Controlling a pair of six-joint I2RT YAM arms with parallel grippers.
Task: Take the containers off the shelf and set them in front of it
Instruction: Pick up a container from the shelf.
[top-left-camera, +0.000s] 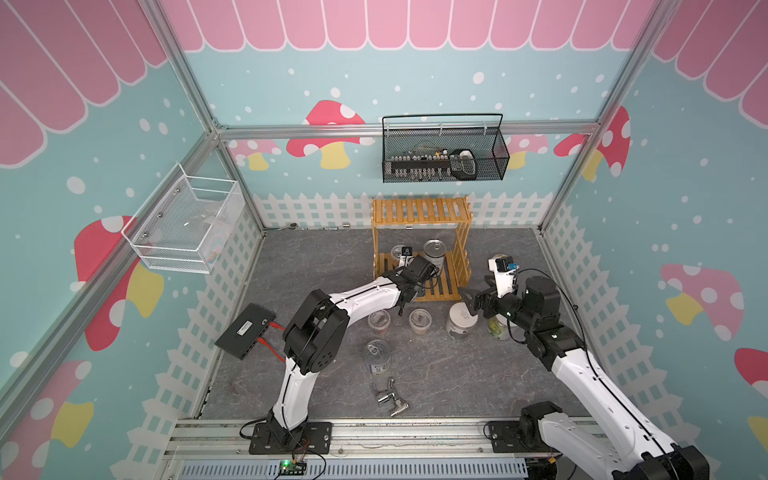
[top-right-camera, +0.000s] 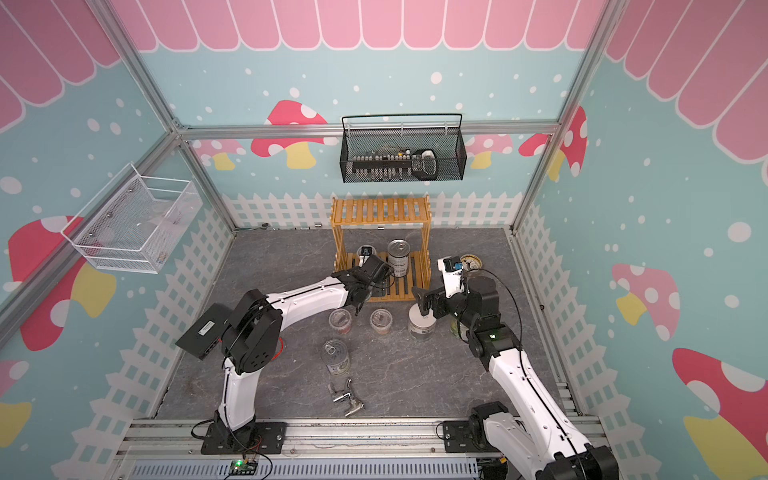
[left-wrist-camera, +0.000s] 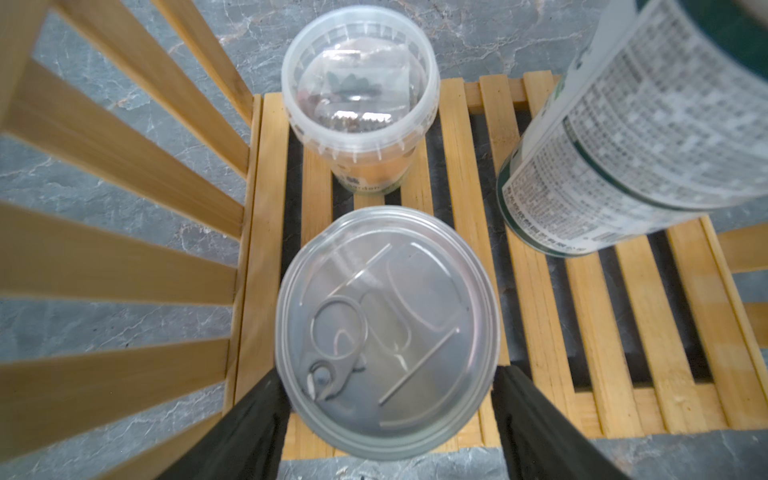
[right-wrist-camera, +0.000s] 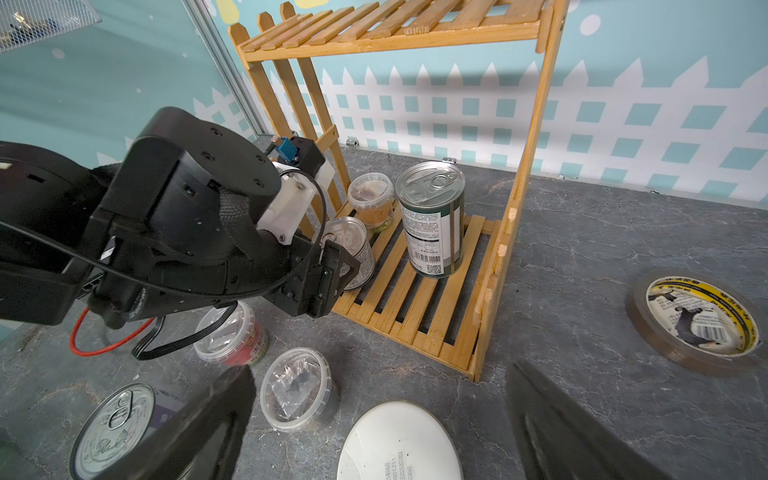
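Left gripper (left-wrist-camera: 386, 376) straddles a pull-tab tin (left-wrist-camera: 386, 328) on the shelf (left-wrist-camera: 459, 174) (lower tier), perhaps touching, grip unclear; right gripper (right-wrist-camera: 374, 370) gapes wide.

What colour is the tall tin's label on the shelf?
White with dark green bands; the tall tin shows best in the right wrist view.

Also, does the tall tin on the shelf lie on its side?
No, the tall tin stands upright on the lower slats of the shelf.
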